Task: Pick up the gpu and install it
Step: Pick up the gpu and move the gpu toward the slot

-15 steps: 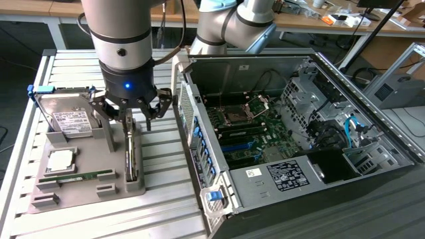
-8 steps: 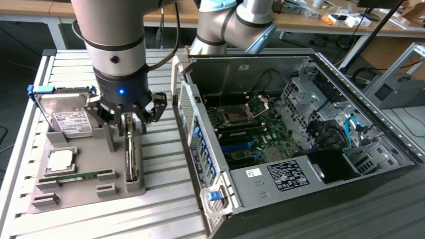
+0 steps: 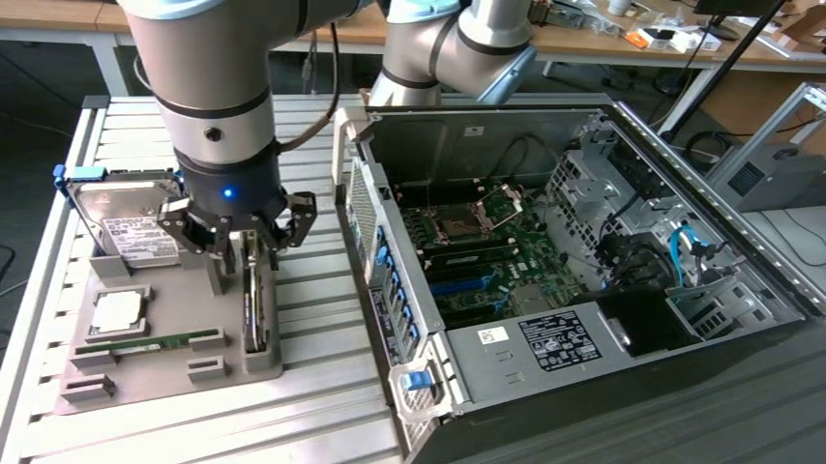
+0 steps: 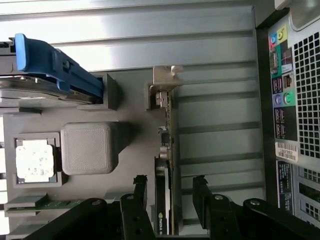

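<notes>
Pincer, jaws apart, straddles thin flat dark gpu on grey tray

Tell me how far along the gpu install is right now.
Done: the open gripper is lined up over the gpu, one finger on each side of it. In hand: nothing gripped yet; the gpu stands on edge in the gray tray. Left: the grasp, the lift and seating it in the open computer case, where no expansion card sits on the motherboard.

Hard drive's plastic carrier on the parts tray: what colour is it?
The carrier is blue, clearest in the wrist view.
</notes>
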You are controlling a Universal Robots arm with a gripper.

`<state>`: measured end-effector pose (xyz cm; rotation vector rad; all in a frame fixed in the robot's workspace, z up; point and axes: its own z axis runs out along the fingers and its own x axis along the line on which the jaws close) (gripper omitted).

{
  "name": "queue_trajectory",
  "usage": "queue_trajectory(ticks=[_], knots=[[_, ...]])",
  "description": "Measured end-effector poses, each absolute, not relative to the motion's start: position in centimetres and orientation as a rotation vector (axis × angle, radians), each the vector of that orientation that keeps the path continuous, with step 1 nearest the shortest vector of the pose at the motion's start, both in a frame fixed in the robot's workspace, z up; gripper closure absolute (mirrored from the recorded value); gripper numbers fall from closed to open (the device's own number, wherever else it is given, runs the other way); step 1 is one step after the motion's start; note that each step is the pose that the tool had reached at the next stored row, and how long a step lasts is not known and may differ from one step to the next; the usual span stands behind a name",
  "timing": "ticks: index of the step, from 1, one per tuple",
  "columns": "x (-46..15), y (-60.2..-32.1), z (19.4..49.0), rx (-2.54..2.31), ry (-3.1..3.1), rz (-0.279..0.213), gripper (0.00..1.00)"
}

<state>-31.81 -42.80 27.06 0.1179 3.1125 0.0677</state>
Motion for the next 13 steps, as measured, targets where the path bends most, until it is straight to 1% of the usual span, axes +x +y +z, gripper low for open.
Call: queue_trajectory(ticks=[13], knots=[[-31.9,-43.0,24.5,0.118,3.114,0.068,0.5]])
